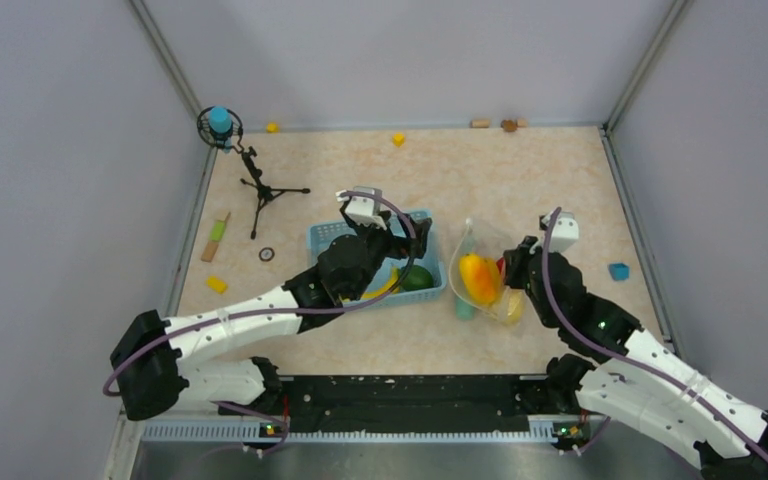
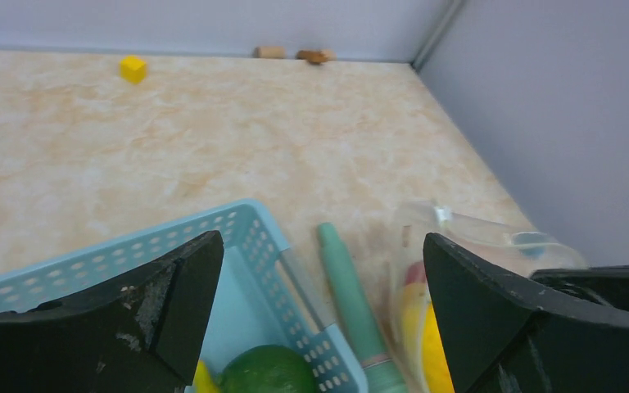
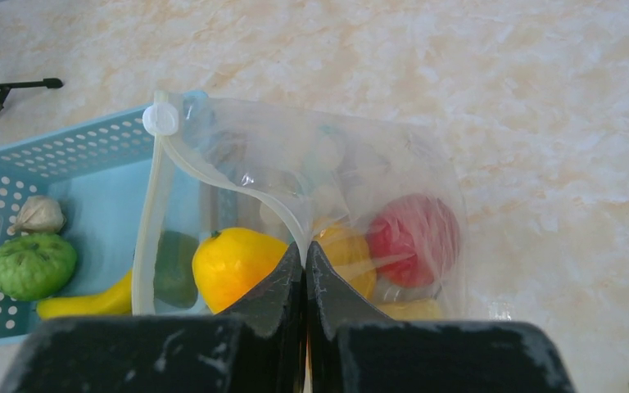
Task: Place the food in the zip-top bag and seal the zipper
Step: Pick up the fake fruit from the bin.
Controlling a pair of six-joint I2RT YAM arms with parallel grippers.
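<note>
No readable text, labels, brands, numbers or signs anywhere in the three views; nothing legible on any object or surface.
</note>
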